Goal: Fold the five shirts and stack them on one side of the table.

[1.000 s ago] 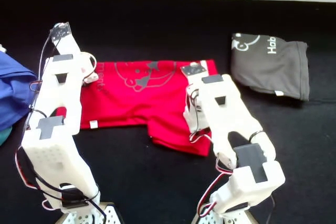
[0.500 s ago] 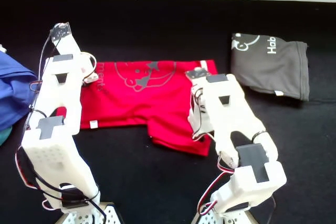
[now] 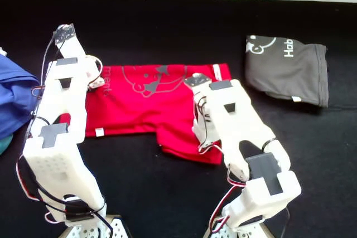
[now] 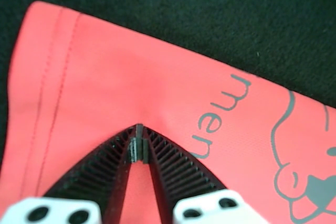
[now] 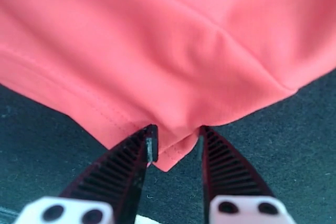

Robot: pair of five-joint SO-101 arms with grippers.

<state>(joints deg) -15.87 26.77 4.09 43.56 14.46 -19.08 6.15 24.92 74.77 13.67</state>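
Observation:
A red shirt (image 3: pixel 150 98) with a grey print lies partly folded on the black table (image 3: pixel 167 26). My left gripper (image 4: pixel 137 148) sits at the shirt's left edge, its fingers shut and pinching the red fabric (image 4: pixel 131 77), which lies smooth around the tips. In the high view this gripper (image 3: pixel 96 81) is beside the printed letters. My right arm (image 3: pixel 223 110) hangs over the shirt's lower right part. My right gripper (image 5: pixel 176 145) is open, its fingers straddling a hemmed corner of the red shirt (image 5: pixel 157 35) just above the cloth.
A folded dark grey shirt (image 3: pixel 287 71) lies at the back right. A blue shirt (image 3: pixel 14 98) is bunched at the left edge, with a bit of teal cloth (image 3: pixel 3 144) below it. Bare black table runs along the back and front.
My right arm has shifted a little to the left over the shirt's lower right part. The left arm and the shirt have stayed put.

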